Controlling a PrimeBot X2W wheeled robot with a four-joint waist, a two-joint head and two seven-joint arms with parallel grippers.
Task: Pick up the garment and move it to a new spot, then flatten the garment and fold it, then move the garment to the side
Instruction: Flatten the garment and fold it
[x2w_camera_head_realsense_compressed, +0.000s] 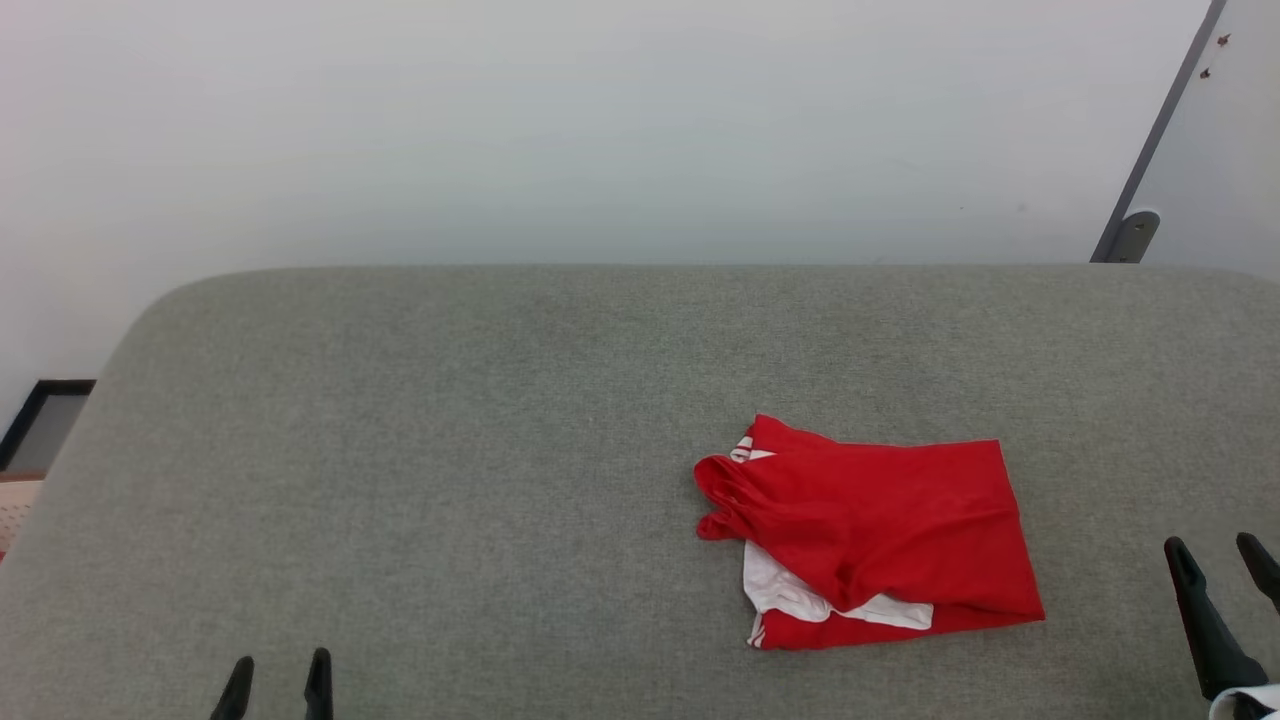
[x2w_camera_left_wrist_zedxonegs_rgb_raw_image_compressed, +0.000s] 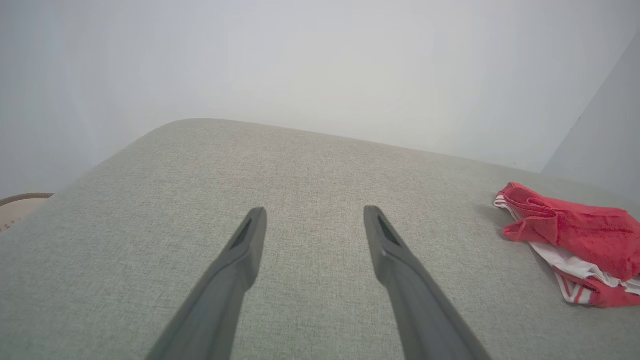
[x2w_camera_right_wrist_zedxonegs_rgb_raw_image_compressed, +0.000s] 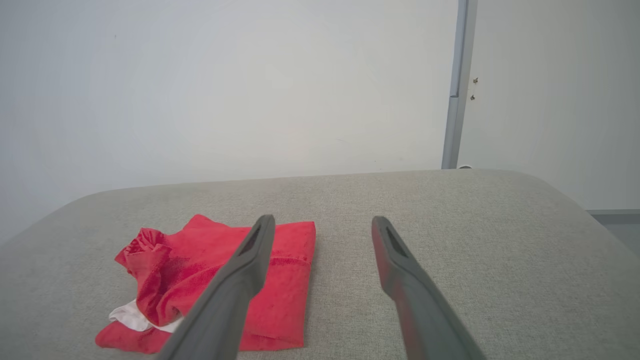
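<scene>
head: above, looking down | wrists: low, forward | shared: garment (x2w_camera_head_realsense_compressed: 870, 530)

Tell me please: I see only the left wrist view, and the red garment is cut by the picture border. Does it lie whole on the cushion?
Observer: Yes, the head view shows the whole garment on the grey cushion.
Operator: Where is the right hand?
Observer: The right hand is open, to the garment's right, not touching it.
Operator: How is the garment's far side?
Observer: It ends in a straight edge.

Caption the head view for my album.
Loosely folded red garment lies on grey surface between left tool and right tool.
</scene>
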